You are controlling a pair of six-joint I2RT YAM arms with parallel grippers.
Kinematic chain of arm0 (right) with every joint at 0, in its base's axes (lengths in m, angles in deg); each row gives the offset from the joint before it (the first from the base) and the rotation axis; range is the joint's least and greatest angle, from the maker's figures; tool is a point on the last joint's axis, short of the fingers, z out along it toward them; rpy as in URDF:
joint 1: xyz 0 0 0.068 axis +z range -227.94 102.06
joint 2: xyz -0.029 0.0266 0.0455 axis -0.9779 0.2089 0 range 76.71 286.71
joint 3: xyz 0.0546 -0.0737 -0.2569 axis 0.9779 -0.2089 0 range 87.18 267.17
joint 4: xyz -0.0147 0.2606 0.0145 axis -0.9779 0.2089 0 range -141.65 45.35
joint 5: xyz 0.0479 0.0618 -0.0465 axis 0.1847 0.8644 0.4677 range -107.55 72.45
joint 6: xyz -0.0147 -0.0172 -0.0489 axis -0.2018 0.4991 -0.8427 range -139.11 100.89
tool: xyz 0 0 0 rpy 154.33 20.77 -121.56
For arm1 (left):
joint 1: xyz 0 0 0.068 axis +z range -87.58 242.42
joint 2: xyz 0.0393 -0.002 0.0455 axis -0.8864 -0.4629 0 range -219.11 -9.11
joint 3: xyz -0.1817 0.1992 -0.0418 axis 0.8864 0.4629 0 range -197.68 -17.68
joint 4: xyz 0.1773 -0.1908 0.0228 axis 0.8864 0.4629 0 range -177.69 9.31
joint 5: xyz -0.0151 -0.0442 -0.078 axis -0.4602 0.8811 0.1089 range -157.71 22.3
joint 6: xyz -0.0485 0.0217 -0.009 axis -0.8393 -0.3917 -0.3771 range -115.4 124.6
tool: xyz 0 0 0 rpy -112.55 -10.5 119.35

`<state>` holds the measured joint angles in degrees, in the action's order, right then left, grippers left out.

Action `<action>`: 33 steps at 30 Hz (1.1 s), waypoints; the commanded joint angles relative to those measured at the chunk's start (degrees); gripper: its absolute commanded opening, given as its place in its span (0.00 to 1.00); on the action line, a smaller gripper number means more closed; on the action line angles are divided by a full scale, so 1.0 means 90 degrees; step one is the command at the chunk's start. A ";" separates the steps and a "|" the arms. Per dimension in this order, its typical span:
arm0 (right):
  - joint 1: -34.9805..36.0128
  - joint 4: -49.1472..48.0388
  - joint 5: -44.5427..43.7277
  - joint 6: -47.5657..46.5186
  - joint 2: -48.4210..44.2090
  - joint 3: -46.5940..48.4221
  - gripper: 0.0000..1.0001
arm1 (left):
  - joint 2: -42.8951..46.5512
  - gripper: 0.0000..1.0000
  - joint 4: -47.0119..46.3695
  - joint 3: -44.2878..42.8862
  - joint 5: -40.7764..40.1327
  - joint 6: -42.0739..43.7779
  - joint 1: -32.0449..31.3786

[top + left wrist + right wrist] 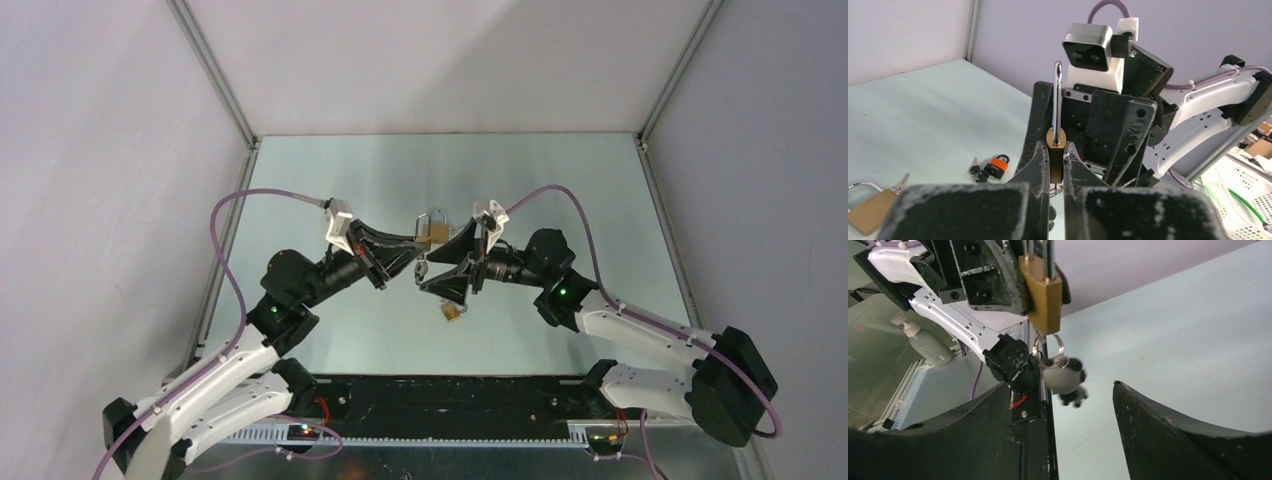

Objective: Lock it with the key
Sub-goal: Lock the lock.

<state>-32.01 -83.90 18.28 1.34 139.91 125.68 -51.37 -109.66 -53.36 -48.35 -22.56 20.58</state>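
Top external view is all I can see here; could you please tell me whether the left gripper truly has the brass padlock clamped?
Observer: Yes. The left wrist view shows the left gripper shut on the brass padlock, shackle pointing up.
Operator: Thank you. Is the key in place?
Observer: The right wrist view shows a bunch of keys hanging on a ring from the padlock's underside, blurred.
Operator: And the right gripper?
Observer: Its fingers stand wide apart beside the keys, touching nothing.

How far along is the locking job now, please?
Done: the left gripper clamps the brass padlock off the table, key bunch hanging from its underside. In hand: the open right gripper brackets those keys. Left: the locking turn; whether the shackle is latched is unclear.
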 commanded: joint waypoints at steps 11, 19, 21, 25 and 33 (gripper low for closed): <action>0.0254 -0.1817 0.0041 0.0301 0.0658 0.0583 0.78 | 0.0008 0.00 -0.0606 -0.0361 0.0498 -0.0248 0.0023; 0.0197 -0.2220 0.0209 0.0913 0.0981 0.0659 0.21 | 0.0255 0.00 -0.0785 -0.0186 0.0292 -0.0159 0.0029; 0.0194 -0.2173 0.0245 0.0958 0.1016 0.0658 0.08 | 0.0317 0.00 -0.0856 -0.0136 0.0242 -0.0126 0.0023; 0.0238 -0.2063 0.0377 0.0974 0.1086 0.0655 0.00 | 0.0456 0.00 -0.1338 0.0059 0.0265 -0.0050 0.0025; 0.0583 -0.1793 0.0606 0.0587 0.1247 0.0517 0.00 | 0.0905 0.00 -0.2497 0.0512 -0.0364 0.0317 0.0012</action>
<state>-28.20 -101.17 22.06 9.10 150.18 130.18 -46.56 -120.00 -48.18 -46.93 -22.74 20.75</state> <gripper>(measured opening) 0.035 0.060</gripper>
